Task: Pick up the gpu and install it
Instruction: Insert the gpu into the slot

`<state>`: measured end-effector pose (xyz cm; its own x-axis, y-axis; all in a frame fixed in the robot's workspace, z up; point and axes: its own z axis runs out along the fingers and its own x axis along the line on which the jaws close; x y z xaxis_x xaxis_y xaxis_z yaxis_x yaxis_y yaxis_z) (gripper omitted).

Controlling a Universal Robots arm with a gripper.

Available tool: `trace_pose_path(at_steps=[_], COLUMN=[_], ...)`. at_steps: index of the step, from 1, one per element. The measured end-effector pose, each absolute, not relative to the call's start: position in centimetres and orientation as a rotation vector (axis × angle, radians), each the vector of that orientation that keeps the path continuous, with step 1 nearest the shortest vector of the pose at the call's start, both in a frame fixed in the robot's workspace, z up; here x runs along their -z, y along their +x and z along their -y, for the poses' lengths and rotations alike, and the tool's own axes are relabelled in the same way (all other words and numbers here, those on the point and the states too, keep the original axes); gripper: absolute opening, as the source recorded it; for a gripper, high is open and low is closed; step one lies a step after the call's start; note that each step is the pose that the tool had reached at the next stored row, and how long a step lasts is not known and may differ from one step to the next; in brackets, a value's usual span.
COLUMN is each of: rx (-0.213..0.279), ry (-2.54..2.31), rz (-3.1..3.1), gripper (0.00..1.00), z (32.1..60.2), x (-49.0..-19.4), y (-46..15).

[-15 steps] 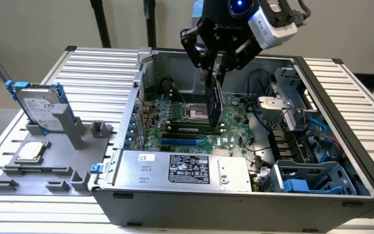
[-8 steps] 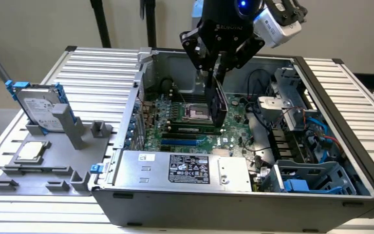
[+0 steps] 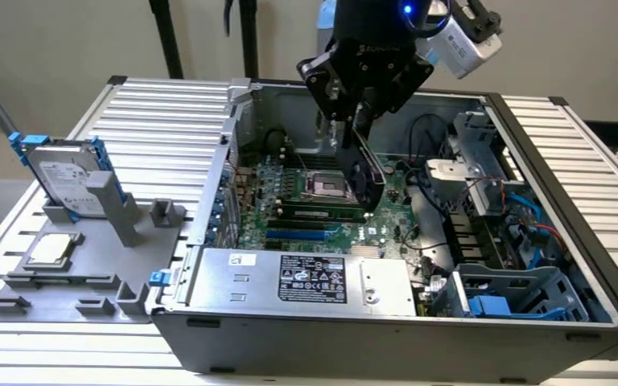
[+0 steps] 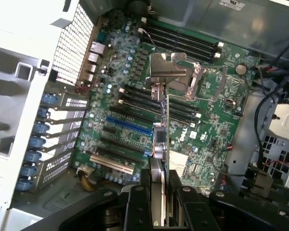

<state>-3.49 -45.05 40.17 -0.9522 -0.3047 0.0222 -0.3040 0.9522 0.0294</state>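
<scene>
My gripper (image 3: 354, 121) hangs over the open computer case (image 3: 566, 241), shut on the gpu (image 3: 365, 173). The card is held on edge, its black face showing in the exterior view. Its lower end is above the motherboard (image 3: 309, 221), close to the processor socket (image 3: 325, 186). In the wrist view the gpu (image 4: 162, 130) runs edge-on away from my gripper (image 4: 160, 197), and its silver end bracket (image 4: 166, 67) is at the far end. The blue expansion slot (image 4: 127, 126) lies on the board beside the card. I cannot tell whether the card touches the board.
Left of the case in the exterior view, a grey fixture (image 3: 84, 281) carries the blue-framed hard drive (image 3: 67, 181) and the square processor chip (image 3: 51, 251). The power supply (image 3: 298, 281) sits along the case front. Cables and drive cages (image 3: 481, 193) crowd the right side.
</scene>
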Motion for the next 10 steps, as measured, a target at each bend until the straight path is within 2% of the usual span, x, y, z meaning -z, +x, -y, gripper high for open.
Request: trace_pose_path(at_steps=[10], rx=[0.036], ry=[0.757], rz=[3.019], gripper=[0.26], z=[45.05], x=[-39.71], y=[-3.49])
